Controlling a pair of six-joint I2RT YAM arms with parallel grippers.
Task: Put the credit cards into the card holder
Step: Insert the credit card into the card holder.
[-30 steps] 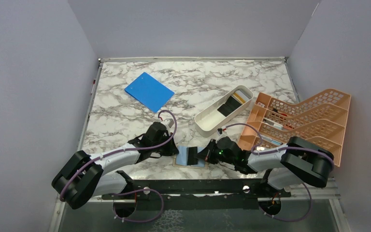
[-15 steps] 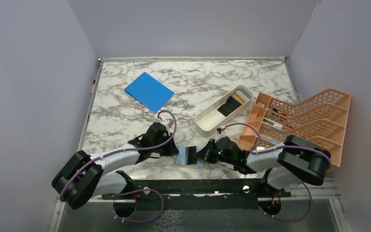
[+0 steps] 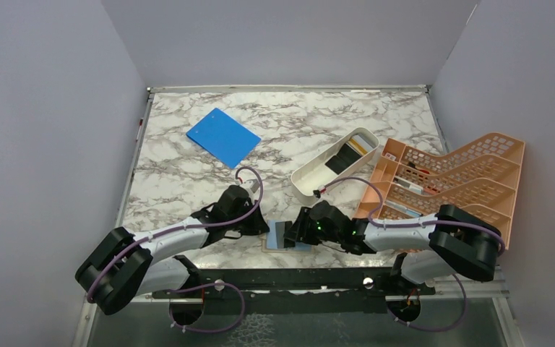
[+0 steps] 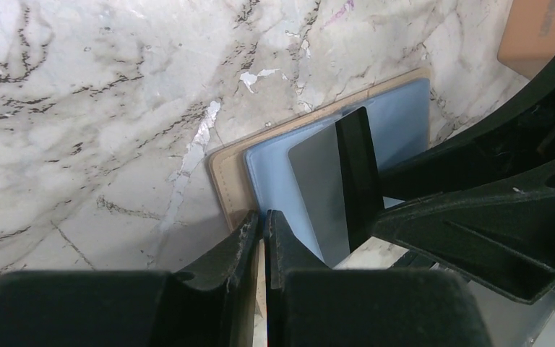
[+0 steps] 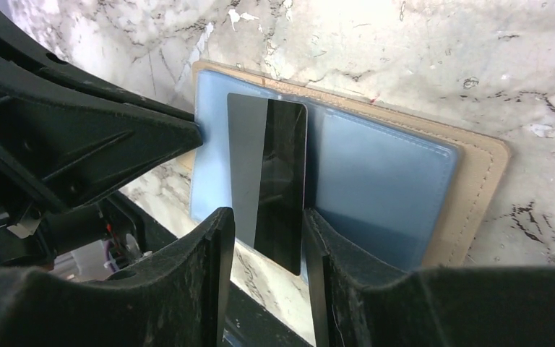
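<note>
The tan card holder lies open near the table's front edge, its light blue inside facing up. A grey and black credit card rests on it, its far end at the pocket and its near end just inside the front edge. My left gripper is shut on the card holder's left edge. My right gripper is open, one finger on each side of the card. More credit cards lie in the white tray.
The white oblong tray stands right of centre, with the orange lattice rack beside it at the right. A bright blue flat board lies at the back left. Both arms meet low at the front edge.
My right gripper has opened, letting go of the card, and has turned slightly over the card holder. The left gripper still pinches the holder's edge.
</note>
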